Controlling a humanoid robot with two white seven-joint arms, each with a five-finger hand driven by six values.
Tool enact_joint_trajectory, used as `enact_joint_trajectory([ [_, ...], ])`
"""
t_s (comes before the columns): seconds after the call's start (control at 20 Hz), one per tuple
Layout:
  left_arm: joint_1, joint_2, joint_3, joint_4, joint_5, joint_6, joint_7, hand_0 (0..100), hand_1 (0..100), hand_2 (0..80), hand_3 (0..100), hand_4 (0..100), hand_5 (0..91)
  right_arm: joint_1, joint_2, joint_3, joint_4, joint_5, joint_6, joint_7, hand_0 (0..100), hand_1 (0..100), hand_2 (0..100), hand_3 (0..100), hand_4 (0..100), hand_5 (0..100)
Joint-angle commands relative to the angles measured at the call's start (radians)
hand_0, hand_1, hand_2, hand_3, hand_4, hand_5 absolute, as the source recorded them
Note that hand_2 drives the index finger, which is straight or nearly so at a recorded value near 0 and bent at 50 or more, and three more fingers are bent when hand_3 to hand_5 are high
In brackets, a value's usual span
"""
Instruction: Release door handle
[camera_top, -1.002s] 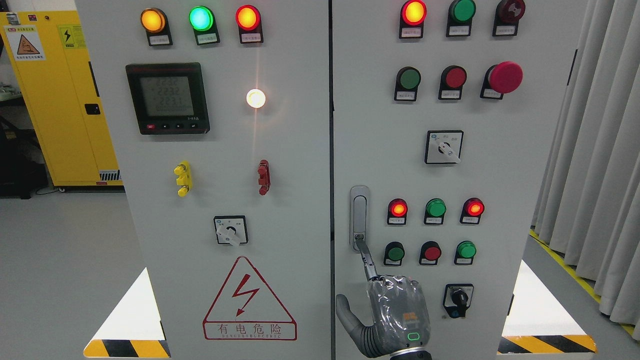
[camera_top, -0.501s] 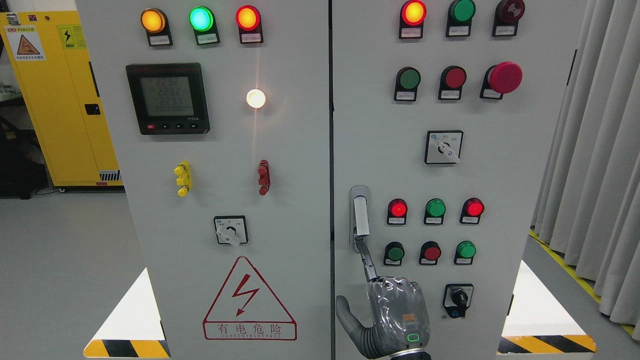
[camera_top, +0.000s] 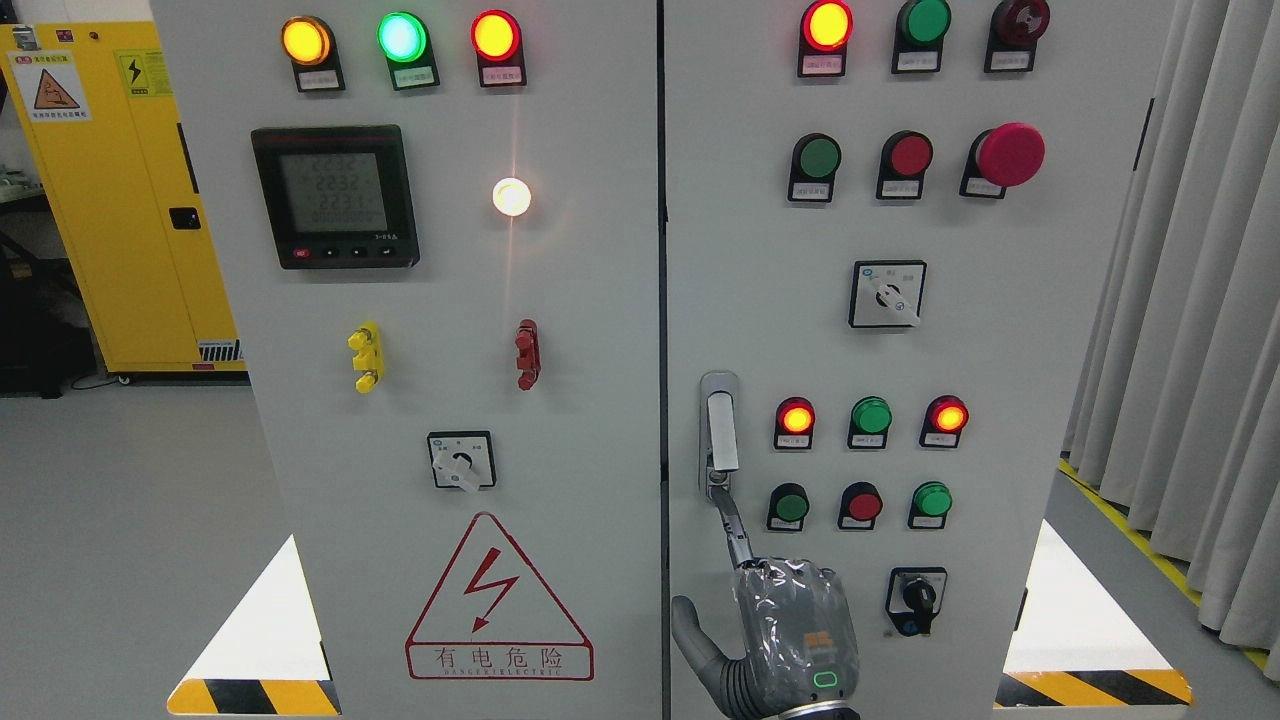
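Observation:
The silver door handle (camera_top: 722, 432) is set upright in its recess at the left edge of the right cabinet door (camera_top: 1000, 360). Its lever stands out from the recess, lower end swung forward. My right hand (camera_top: 792, 625) comes up from the bottom edge, back toward the camera. Its index finger (camera_top: 733, 525) is stretched up and left, the tip touching the round button at the handle's base. The other fingers are curled under and the thumb sticks out to the left. The hand grasps nothing. The left arm is out of view.
Lit and unlit push buttons (camera_top: 871, 416), rotary switches (camera_top: 888, 294) and a red mushroom stop button (camera_top: 1010, 154) cover the right door. The left door (camera_top: 450, 400) carries a meter and a hazard triangle. A yellow cabinet (camera_top: 110, 200) stands far left, grey curtains (camera_top: 1200, 330) at the right.
A second ago the handle's lever lay flush in its recess; it has popped outward. The hand has sunk slightly, index finger still at the button.

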Motion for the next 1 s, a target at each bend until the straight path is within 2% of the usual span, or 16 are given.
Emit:
enact_joint_trajectory([
  [0.0, 0.000, 0.000, 0.000, -0.012, 0.000, 0.000, 0.000, 12, 56, 0.0, 0, 0, 0.0, 0.001, 0.000, 0.002, -0.006, 0.000, -0.006, -0.007, 50, 42, 1, 100, 100, 100],
  [0.55, 0.000, 0.000, 0.000, -0.012, 0.000, 0.000, 0.000, 12, 56, 0.0, 0, 0, 0.0, 0.019, -0.002, 0.012, -0.084, 0.002, -0.010, -0.013, 51, 42, 1, 100, 100, 100],
  [0.85, 0.000, 0.000, 0.000, -0.012, 0.000, 0.000, 0.000, 12, 56, 0.0, 0, 0, 0.0, 0.022, -0.002, 0.014, -0.087, 0.002, -0.012, -0.017, 52, 42, 5, 100, 100, 100],
  [0.9, 0.000, 0.000, 0.000, -0.012, 0.000, 0.000, 0.000, 12, 56, 0.0, 0, 0, 0.0, 0.027, -0.003, 0.012, -0.090, 0.002, -0.012, -0.019, 52, 43, 11, 100, 100, 100],
  [0.95, 0.000, 0.000, 0.000, -0.012, 0.000, 0.000, 0.000, 12, 56, 0.0, 0, 0, 0.0, 0.030, -0.003, 0.012, -0.101, 0.002, -0.013, -0.019, 52, 43, 12, 100, 100, 100],
])
